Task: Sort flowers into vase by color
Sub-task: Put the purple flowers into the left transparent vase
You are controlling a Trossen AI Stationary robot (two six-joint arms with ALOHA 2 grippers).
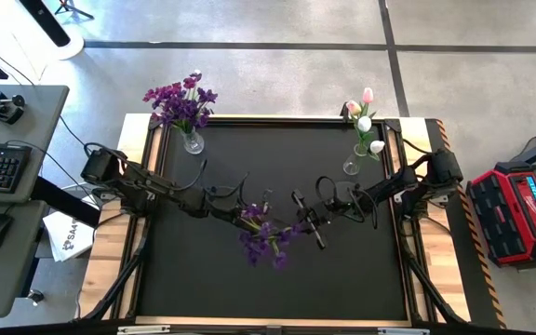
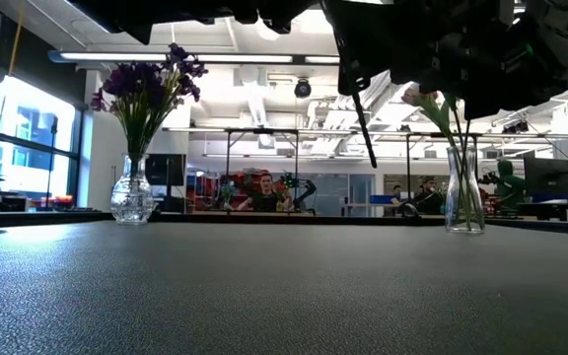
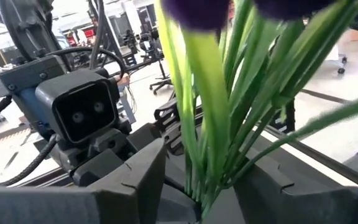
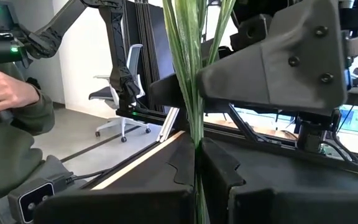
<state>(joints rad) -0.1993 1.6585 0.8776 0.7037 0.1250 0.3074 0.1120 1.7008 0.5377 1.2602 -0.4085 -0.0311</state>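
purple flowers (image 1: 263, 233) on slim green stems, right fingers (image 4: 166, 180) pinching stems

A bunch of purple-blossomed flowers (image 1: 266, 237) hangs above mid-table with its green stems pinched in the right gripper (image 4: 197, 171) and flanked by the left gripper's (image 3: 201, 193) fingers, blossoms nearest the left gripper.

Your matt, pebbled black mat (image 1: 277, 270) lay inside the bare wood table (image 1: 133, 140) edge; both vases (image 2: 132, 192) looked clear, glossy glass.
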